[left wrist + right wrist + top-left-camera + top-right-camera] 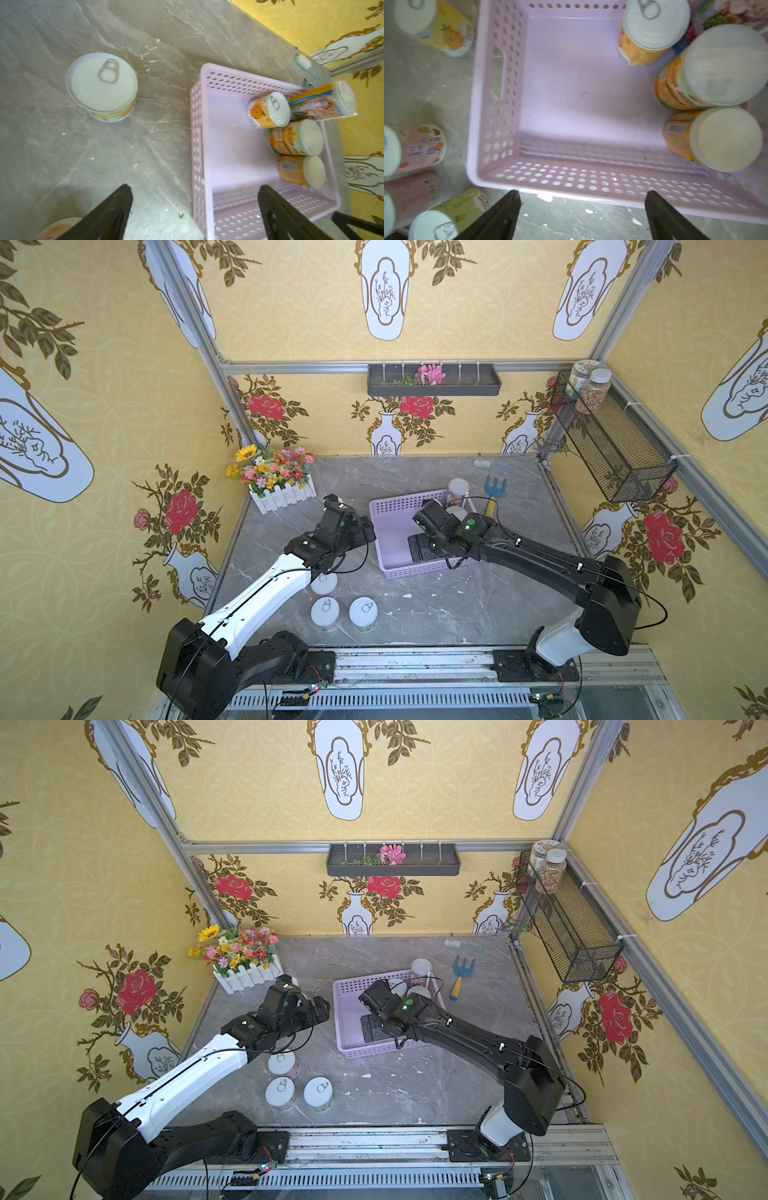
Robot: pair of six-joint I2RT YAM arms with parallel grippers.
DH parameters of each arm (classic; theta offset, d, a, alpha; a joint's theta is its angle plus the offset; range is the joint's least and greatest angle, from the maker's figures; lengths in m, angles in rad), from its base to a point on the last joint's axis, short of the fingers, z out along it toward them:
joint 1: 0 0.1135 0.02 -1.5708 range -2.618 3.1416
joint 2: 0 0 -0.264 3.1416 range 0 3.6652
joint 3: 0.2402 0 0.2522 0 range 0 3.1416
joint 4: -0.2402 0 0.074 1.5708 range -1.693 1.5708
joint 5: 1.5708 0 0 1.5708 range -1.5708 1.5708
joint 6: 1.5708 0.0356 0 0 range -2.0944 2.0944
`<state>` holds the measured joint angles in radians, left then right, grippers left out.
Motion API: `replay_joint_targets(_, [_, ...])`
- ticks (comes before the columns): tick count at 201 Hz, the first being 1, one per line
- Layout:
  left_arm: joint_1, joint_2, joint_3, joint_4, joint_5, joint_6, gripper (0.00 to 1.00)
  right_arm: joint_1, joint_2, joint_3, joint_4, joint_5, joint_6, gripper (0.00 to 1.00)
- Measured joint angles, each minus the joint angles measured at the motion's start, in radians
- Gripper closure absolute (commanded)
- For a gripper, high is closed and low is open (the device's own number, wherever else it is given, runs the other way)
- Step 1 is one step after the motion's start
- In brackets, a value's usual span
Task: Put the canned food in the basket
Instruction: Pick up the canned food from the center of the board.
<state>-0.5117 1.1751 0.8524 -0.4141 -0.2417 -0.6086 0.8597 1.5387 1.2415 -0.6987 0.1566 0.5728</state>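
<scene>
a marble table carries a white picket planter of flowers at its far left corner, with a blue brush near the far edge and a blue, yellow-handled hand rake just in front of it. a dark grey shelf tray on the back wall holds a pink flower; a black wire-mesh basket on the right wall holds two white-lidded jars.

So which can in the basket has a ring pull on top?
The can with an orange fruit on its label; the tall jar and both orange tins beside it in the basket have plain white lids.
</scene>
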Motion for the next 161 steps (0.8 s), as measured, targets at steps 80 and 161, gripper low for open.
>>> replay_joint_targets(80, [0.230,0.182,0.100,-0.079,0.089,0.142,0.00,0.047,-0.011,-0.057,0.313,-0.208,0.037,0.03])
replay_joint_targets(161, [0.300,0.419,0.278,-0.147,0.102,0.248,0.00,-0.006,0.080,0.070,0.241,-0.418,-0.024,0.03])
